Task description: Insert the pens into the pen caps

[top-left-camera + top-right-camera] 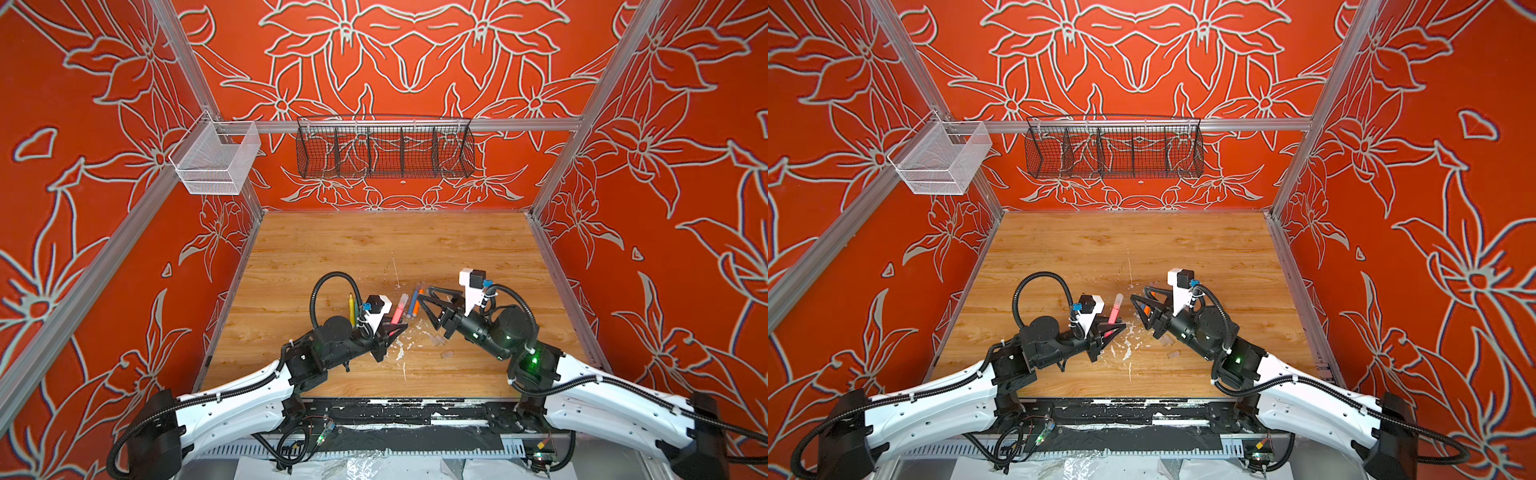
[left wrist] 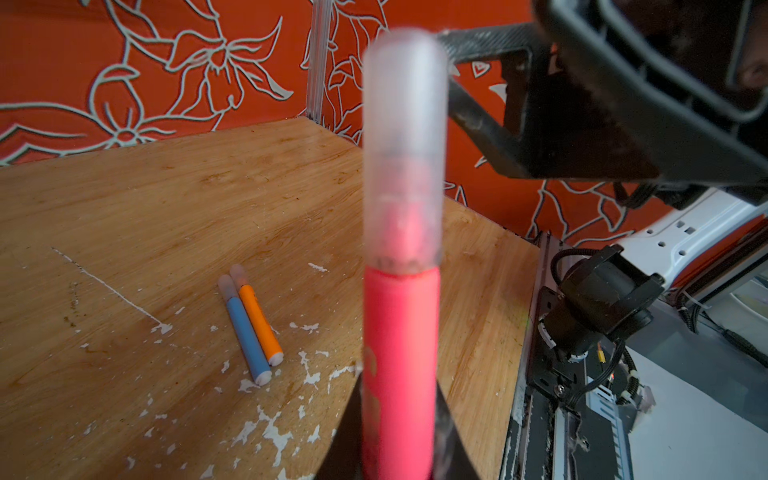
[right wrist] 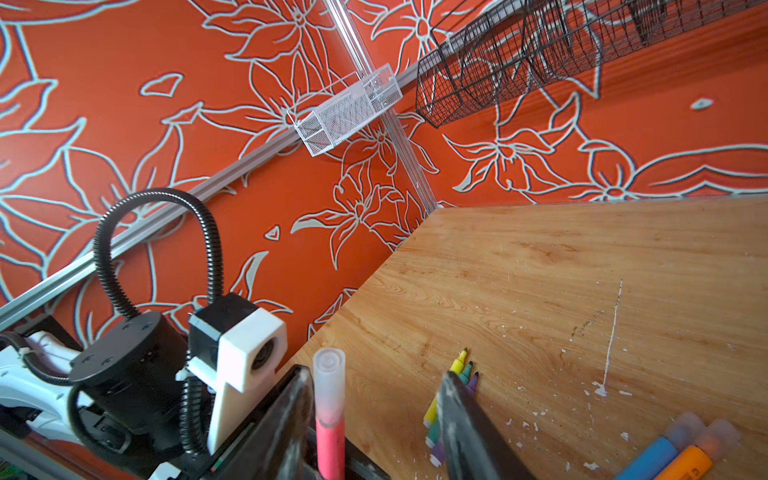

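Holding: the left claw [image 1: 1111, 328] is clamped low on the pink pen [image 2: 399, 353], which is off the table [image 1: 374, 249] and tilts toward twelve o'clock.
Cap: a frosted cap [image 2: 403, 145] covers the pink tip; I cannot tell whether it is fully home.
Right claw: the right claw [image 1: 424, 294] has its jaws apart and empty, at two o'clock from that cap, near but not touching.
Step, as I judge it: seat the cap, then lay the pen down.
Doing it well: push straight along the barrel, grip firmly because the plastic looks slick, and lower it flat since round pens roll.
Capped pens: the blue pen [image 2: 245, 332] and orange pen [image 2: 259, 320] lie touching at one o'clock from the pink pen.
Waiting pens: the yellow pen [image 3: 457, 361], green pen [image 3: 465, 372] and purple pen [image 3: 473, 382] are bunched, tips bare, at ten o'clock from the left claw.
Spare caps: faint pale shapes [image 1: 446, 354] at four o'clock may be them.
Materials: slim round plastic barrels; cloudy, dome-topped caps; glossy wood-grain table with chipped white paint flecks [image 2: 270, 428].
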You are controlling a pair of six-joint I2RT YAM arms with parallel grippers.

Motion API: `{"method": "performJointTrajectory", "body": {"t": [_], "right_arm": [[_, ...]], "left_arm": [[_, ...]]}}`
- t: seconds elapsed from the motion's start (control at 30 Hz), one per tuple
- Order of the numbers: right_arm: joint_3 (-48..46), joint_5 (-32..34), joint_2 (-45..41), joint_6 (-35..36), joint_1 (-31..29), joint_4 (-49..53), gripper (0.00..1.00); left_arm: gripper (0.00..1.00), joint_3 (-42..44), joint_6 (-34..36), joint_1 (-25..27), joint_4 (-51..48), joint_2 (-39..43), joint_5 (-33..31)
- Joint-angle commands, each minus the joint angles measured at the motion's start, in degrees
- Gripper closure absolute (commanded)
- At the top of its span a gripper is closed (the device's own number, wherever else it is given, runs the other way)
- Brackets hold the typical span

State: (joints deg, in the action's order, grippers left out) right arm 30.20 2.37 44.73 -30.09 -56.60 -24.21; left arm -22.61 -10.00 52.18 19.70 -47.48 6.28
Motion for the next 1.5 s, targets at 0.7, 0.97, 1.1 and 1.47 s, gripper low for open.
{"method": "performJointTrajectory", "body": {"t": [0.7,0.97,1.1,1.47], "right_arm": [[-0.3,-3.4,5.2,-2.9,-0.2,-7.6,0.5],[0.8,-5.2,8.8,-3.4,-0.2,-10.0,0.62],[0.9,-5.1,9.3,-3.5,-0.2,-10.2,0.72],[1.3,-9.0,12.6,-5.9,-0.2,-12.4,0.96]], "left_arm": [[1.0,-1.5,2.5,0.0,2.2,-3.2,3.2],[1.0,-3.1,2.1,0.0,2.2,-6.8,4.8],[1.0,-2.3,1.9,0.0,3.3,-6.5,3.8],[1.0,-5.3,3.1,0.0,0.6,-5.8,-0.1]]}}
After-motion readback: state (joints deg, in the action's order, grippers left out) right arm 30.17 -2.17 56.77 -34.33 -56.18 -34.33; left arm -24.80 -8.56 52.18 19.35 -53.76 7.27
